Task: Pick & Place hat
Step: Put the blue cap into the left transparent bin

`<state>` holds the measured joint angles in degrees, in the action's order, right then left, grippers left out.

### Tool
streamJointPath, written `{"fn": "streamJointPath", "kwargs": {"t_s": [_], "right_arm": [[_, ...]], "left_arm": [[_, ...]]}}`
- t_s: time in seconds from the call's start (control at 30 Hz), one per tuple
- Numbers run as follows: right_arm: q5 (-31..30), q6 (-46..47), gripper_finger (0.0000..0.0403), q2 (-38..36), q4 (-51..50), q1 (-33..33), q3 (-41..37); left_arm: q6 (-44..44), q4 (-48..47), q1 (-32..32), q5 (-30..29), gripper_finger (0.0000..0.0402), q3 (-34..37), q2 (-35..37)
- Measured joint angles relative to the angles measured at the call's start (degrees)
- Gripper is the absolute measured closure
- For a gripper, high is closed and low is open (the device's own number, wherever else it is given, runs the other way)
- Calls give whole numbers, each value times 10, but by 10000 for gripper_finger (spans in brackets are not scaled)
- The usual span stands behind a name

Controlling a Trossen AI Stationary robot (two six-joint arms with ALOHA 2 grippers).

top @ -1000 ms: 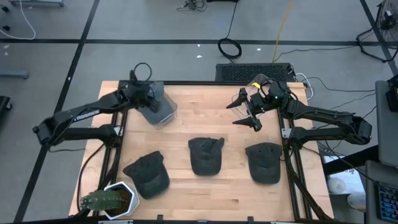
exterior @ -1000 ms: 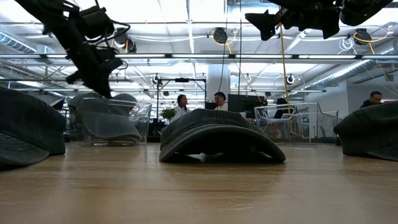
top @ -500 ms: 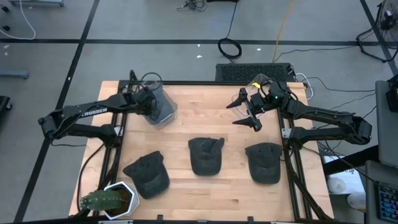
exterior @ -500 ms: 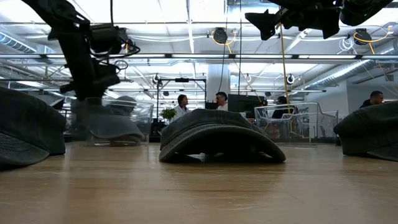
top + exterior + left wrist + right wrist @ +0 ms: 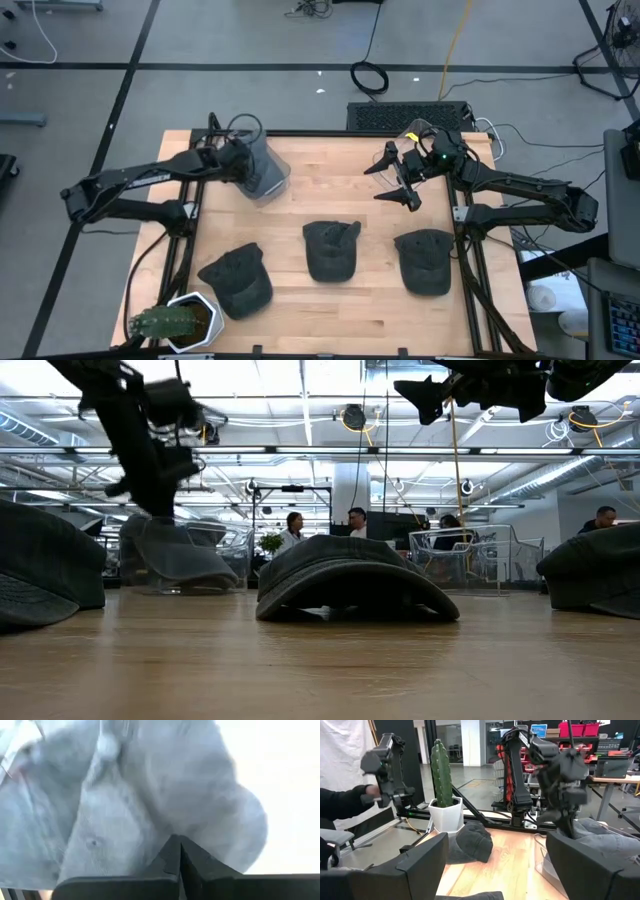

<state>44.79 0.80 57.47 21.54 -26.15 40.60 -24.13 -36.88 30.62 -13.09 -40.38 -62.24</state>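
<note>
High view: clear bin (image 5: 262, 172) at counter (image 5: 330, 300) back-left holds a grey hat (image 5: 255, 165). Left gripper (image 5: 243, 160) reaches into the bin, fingers (image 5: 172, 857) pressed together, pushing on the hat. Right gripper (image 5: 400, 180) hangs raised at back-right, fingers spread, holding nothing. Three dark caps (image 5: 331, 248) lie along the front; potted cactus (image 5: 170, 322) at front-left corner.

Robotics lab, open ceiling ducts (image 5: 300, 450), red parts bins (image 5: 580, 729), people at monitors (image 5: 385, 525)
</note>
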Motion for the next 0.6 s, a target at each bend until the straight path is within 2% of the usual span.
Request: {"fn": "streamJointPath", "kwargs": {"t_s": [0.17, 0.27, 0.43, 0.6], "right_arm": [[0, 0, 78, 0, 0, 0, 0], [0, -1, 78, 0, 0, 0, 0], [0, -3, 78, 0, 0, 0, 0], [0, -4, 78, 0, 0, 0, 0]], "left_arm": [[0, -9, -12, 1, 401, -44, 33], [10, -7, -23, 35, 401, -70, 30], [24, -18, -57, 59, 401, -104, -34], [28, -31, -58, 74, 401, -121, -127]]}}
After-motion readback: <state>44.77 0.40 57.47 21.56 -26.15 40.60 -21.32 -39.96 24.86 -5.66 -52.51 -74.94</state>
